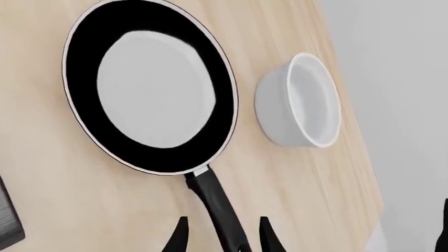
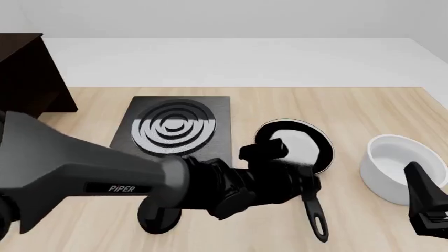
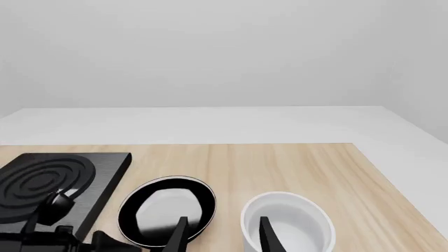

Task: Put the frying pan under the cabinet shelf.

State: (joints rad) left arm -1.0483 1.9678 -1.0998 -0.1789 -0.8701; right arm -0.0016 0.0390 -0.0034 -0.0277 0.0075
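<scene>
**— Where do your fingers stand?**

— My left gripper (image 1: 221, 235) is spread, one finger (image 1: 178, 237) on each side of the frying pan's handle (image 1: 218, 205), and I cannot tell whether they touch it. My right gripper (image 3: 221, 236) is parted too, holding nothing, hovering above the white bowl (image 2: 394, 167).

**— And the frying pan?**

— The frying pan (image 2: 299, 143) is round and glossy black, with a thin silvery rim and a long slim black handle with a loop at its end. It lies flat on the wooden table (image 2: 350, 110), between the stove plate (image 2: 178, 127) and the bowl. The cabinet shelf (image 2: 31, 73) stands well apart, at the far left.

**— The count?**

— One pan, one bowl, one stove plate, one cabinet.
</scene>
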